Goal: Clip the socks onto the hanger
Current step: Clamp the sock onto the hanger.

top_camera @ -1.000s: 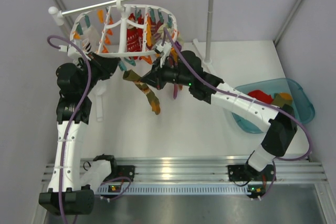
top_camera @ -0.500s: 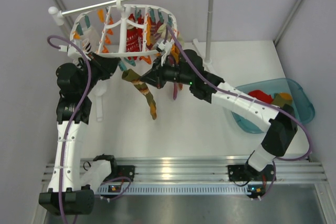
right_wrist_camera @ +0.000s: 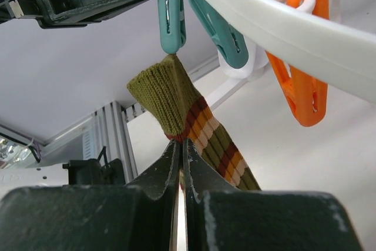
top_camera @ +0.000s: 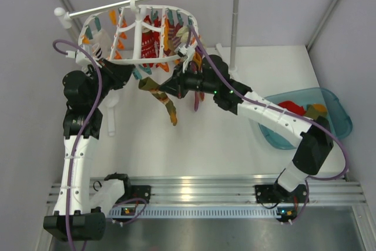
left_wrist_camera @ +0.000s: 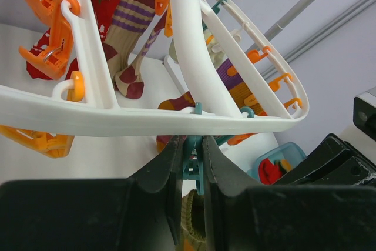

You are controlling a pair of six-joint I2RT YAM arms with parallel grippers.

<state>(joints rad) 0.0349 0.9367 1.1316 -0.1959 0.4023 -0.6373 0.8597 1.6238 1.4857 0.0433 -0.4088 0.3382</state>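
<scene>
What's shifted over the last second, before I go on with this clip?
The right fingers carried the sock slightly toward the hanger, bringing its cuff to the tip of the teal clip; the dangling toe end swung a little. Nothing was taken hold of or let go. Unchanged: the left fingers pinching that clip, the right fingers' grip on the sock, the hanger, the blue bin.

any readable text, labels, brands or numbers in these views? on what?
No text can be read in any view.
White print on the red sock hanging from the hanger: too small and blurred to read.
The blue bin: no lettering visible.
</scene>
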